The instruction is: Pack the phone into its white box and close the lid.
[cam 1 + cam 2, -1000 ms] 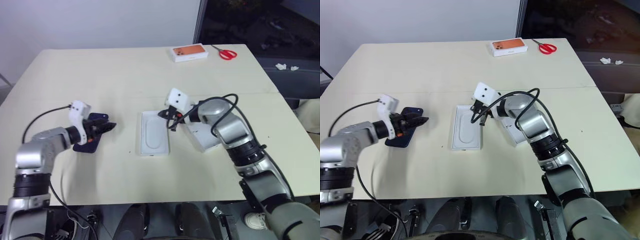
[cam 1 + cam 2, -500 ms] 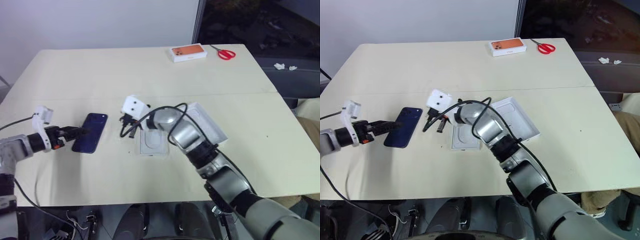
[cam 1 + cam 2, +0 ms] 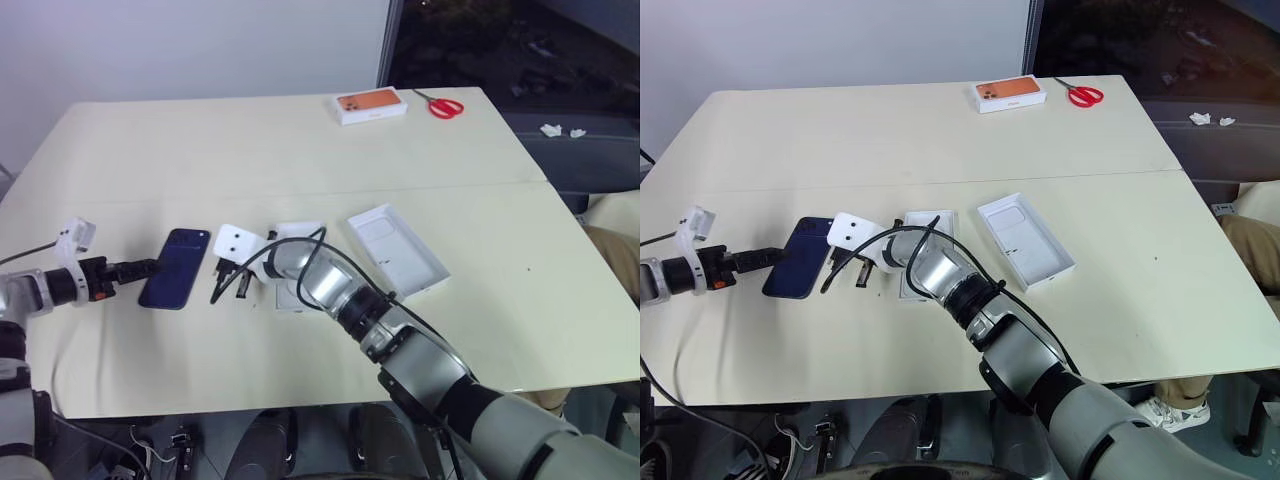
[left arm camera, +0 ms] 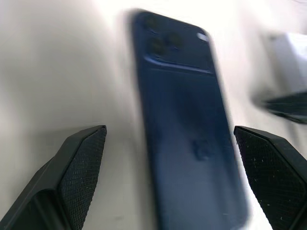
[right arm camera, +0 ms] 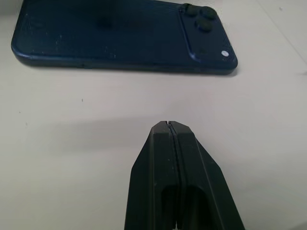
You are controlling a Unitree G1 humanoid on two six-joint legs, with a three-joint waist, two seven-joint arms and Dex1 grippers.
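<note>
The dark blue phone (image 3: 176, 282) lies flat on the table, back up, its camera cluster at the far end. My left gripper (image 3: 148, 266) is open at the phone's left edge, and the phone (image 4: 187, 143) lies ahead between its spread fingers. My right gripper (image 5: 169, 123) is shut and empty, a short gap from the phone's right long side (image 5: 120, 33). To the right lies a shallow white tray, open side up, white inside with a rounded-square imprint; I take it for the lid (image 3: 400, 255). The white box is partly hidden under my right arm.
The white box (image 3: 925, 222) with an oval recess lies between the phone and the lid, partly under my right arm. An orange-topped box (image 3: 372, 105) and red scissors (image 3: 445, 105) sit at the table's far edge.
My right arm swept left from over the lid and box to the phone's right side, uncovering the lid. My left gripper drew back left off the phone. The camera also shifted.
</note>
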